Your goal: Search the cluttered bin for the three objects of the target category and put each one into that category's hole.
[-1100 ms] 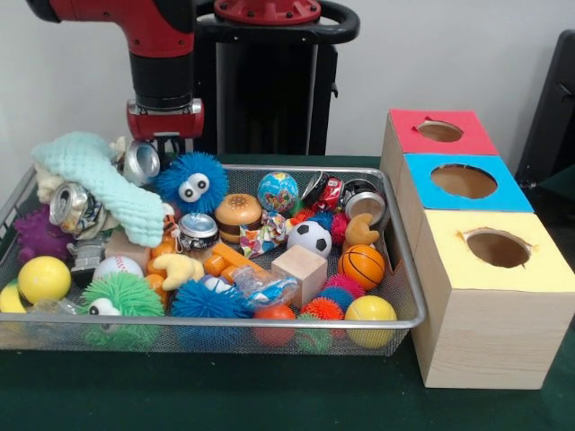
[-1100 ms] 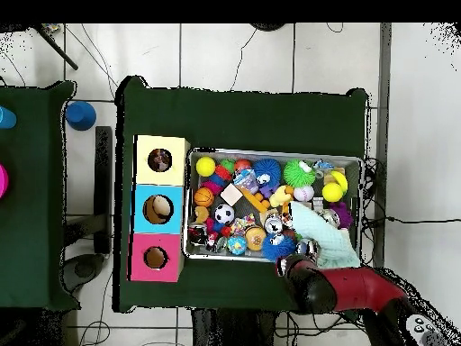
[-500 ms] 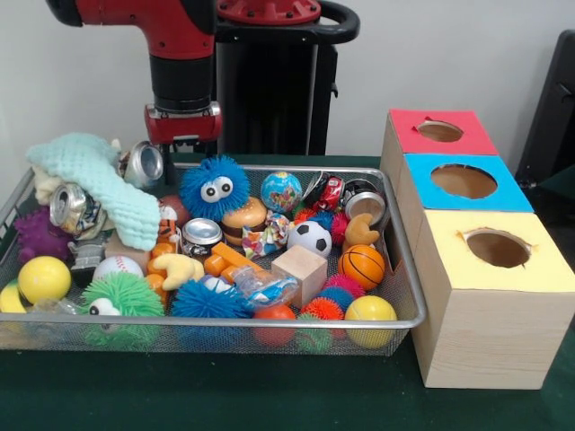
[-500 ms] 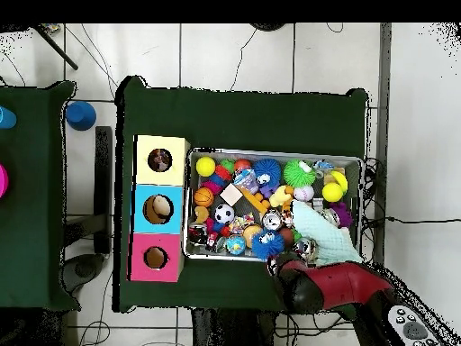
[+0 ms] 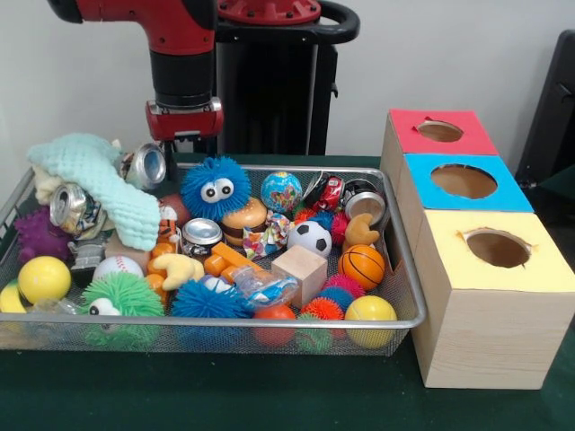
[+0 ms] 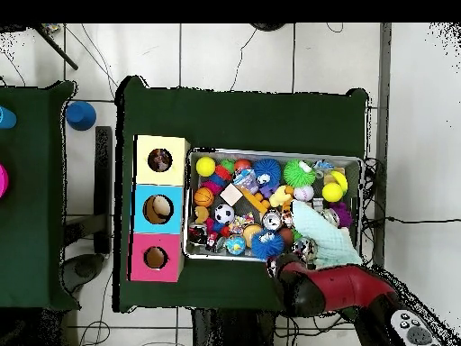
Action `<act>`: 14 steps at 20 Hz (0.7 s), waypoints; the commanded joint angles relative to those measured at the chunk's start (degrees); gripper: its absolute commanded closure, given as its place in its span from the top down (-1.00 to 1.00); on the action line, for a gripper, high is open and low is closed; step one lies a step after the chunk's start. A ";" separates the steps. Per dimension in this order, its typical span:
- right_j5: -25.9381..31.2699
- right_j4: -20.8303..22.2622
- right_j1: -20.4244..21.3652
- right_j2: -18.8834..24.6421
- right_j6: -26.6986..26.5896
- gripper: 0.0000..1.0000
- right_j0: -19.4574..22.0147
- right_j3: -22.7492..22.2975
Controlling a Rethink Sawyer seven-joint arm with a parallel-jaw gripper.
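Red-and-black gripper (image 5: 182, 148): above bin's (image 5: 406, 296) back rim, beside silver can (image 5: 146, 165) and blue fuzzy ball (image 5: 214, 189); finger state indiscernible.

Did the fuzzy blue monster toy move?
Yes. The blue monster slid toward the colored boxes, closer to the globe ball.

bin (image 5: 409, 296): wire mesh, cluttered | box (image 5: 490, 269): three holes, beside bin

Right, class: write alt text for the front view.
A wire bin crammed with toys, including a blue fuzzy ball, a soccer ball and a wooden block, sits left of three boxes with round holes. A red robot arm hangs over the bin's back rim, left of center.
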State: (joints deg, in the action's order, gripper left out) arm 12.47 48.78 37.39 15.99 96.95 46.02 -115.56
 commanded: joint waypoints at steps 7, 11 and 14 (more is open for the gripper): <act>7.78 -5.98 6.20 6.28 -1.29 1.00 0.77 -8.03; 8.27 -7.83 9.35 7.13 -1.63 1.00 0.89 -10.63; 7.69 -8.49 9.80 6.96 -0.61 1.00 0.18 -11.14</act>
State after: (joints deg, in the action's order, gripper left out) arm 13.39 43.63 44.37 17.54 96.94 46.87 -124.67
